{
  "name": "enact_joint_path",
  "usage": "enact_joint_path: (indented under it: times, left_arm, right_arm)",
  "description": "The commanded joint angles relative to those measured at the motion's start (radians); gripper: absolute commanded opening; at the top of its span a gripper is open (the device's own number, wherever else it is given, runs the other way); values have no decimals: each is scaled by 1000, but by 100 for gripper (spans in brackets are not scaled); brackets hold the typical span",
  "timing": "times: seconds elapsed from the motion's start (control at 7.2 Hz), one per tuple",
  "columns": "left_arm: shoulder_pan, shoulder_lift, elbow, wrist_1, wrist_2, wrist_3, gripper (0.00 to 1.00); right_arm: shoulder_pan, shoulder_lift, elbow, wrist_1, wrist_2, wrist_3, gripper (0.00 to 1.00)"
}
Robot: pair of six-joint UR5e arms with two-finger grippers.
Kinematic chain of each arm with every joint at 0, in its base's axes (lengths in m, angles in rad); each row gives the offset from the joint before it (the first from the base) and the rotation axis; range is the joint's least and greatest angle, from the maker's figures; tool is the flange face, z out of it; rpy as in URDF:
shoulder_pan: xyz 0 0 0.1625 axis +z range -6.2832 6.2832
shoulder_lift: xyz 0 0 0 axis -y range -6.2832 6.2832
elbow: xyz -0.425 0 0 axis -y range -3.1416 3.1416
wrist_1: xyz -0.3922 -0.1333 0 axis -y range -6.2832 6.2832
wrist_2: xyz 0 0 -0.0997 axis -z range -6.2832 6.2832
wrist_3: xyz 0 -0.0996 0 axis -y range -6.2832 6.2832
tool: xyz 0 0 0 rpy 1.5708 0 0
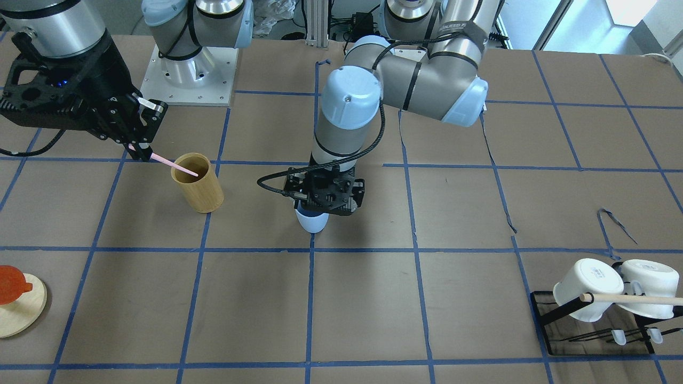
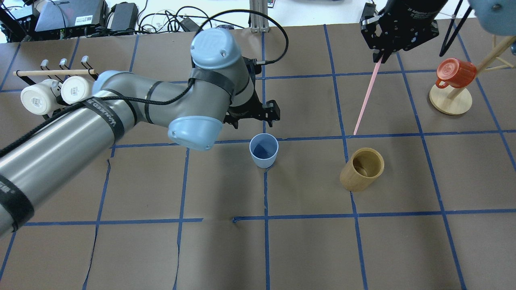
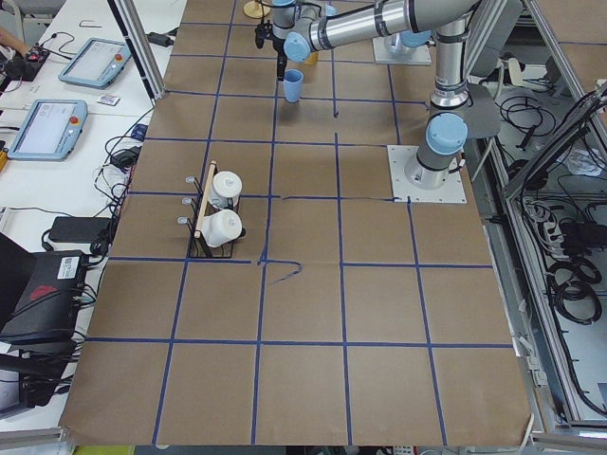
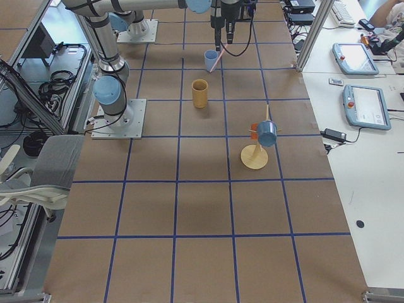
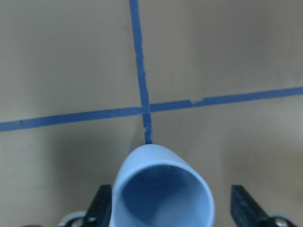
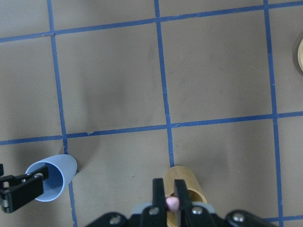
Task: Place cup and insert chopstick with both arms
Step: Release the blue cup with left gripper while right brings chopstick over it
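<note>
1. Two light things are in my care. The blue cup (image 2: 264, 150) looks like thin plastic, stiff enough but easy to tip or squash, so I would take it across the upper wall with little force. It stands upright on the table (image 2: 306, 249) at a tape crossing.
2. The chopstick (image 2: 366, 98) is thin, stiff and smooth, and I judge it apt to swivel in a pinch. Held by its top end, its long free tip can swing.
3. My left tool (image 5: 168, 189) is spread wide above the cup's rim, with a plain gap on one side and a close one on the other. It grips nothing.
4. My right tool (image 6: 169, 191) is pinched narrow on the chopstick's top end. The stick slants down toward the wooden cup (image 2: 362, 169).
5. The front-facing view sets the tip over the wooden cup's mouth, while the overhead view shows it short of the rim. I judge it is not yet inside.
6. The left wrist view shows the finger gaps.
</note>
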Motion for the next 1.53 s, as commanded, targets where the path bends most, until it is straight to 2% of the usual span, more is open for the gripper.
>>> enact_joint_path:
  times: [0.0,0.14,0.28,0.42,0.56,0.69,0.83,1.39]
  left_arm:
    - [109,91,93,-210,-2,3,100]
    - [169,139,133,-313,-8,4,100]
    - [215,189,146,-359,-9,71,100]
    - [229,243,146,-420,1,136,100]
    - [249,286,146,-442,1,142,100]
    - [275,326,145,-466,0,221,100]
    - [290,350,132,-527,1,254,100]
    - [300,363,132,-538,7,257,100]
  right_arm:
    - [91,18,4,-77,-4,142,7]
    - [166,28,5,-113,-15,242,6]
    - [235,48,10,-183,-19,343,6]
    - [299,67,14,-226,-63,396,6]
    - [364,91,33,-309,-144,454,5]
    - [404,96,52,-329,-166,502,5]
    - [415,91,74,-329,-180,536,5]
    - [460,94,128,-385,-194,654,5]
